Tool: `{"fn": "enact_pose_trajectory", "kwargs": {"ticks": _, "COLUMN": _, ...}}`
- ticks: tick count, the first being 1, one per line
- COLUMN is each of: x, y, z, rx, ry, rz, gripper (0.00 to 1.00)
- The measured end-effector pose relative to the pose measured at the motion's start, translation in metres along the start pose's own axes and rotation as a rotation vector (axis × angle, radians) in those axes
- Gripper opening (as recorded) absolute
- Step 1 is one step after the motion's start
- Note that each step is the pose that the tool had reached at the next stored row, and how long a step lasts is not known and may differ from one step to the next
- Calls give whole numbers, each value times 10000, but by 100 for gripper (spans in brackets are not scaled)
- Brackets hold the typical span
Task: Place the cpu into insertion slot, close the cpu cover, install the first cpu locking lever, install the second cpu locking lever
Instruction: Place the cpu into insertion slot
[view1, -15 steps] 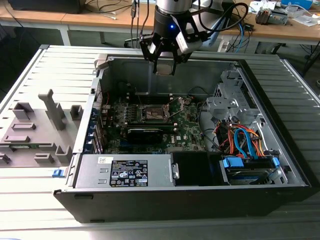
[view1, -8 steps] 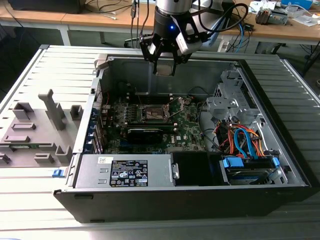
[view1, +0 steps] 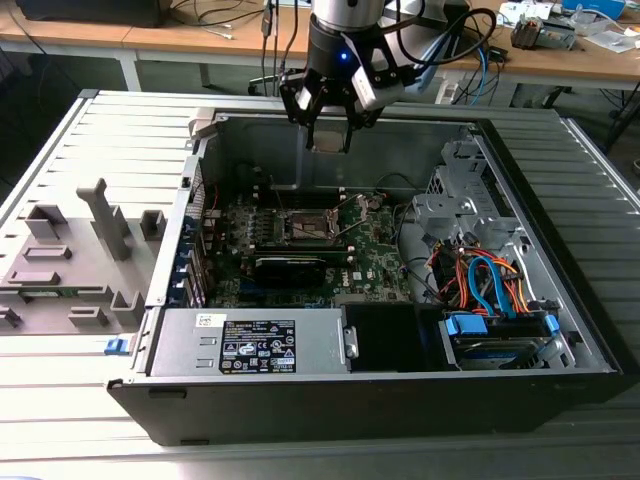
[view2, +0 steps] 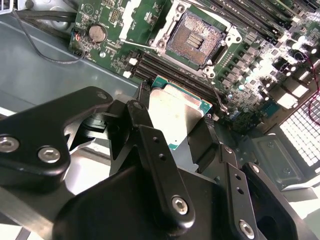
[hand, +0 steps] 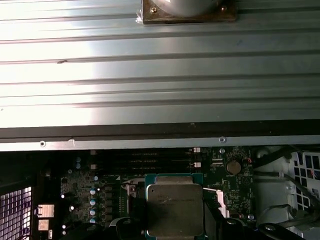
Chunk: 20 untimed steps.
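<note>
Exterior view's left to right: a grey moulded fixture (view1: 75, 250), then the open computer case (view1: 250, 135) with its green motherboard (view1: 378, 248). I see my gripper (view1: 330, 140) above the board, fingers clamped on the cpu (view2: 172, 112), held in the air apart from the uncovered insertion slot (view2: 195, 39).

Glare whitens the cpu (view2: 172, 112) and ribbed panel (hand: 100, 60)
</note>
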<state>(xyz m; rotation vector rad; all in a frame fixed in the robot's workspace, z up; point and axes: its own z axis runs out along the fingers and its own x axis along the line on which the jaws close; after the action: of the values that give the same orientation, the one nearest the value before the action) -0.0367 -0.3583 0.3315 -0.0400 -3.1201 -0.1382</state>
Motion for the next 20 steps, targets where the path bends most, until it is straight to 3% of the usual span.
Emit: {"fn": "enact_pose_trajectory", "kwargs": {"ticks": 20, "x": -1, "y": -13, "z": 44, "rx": 0, "ry": 0, "rz": 0, "gripper": 55}}
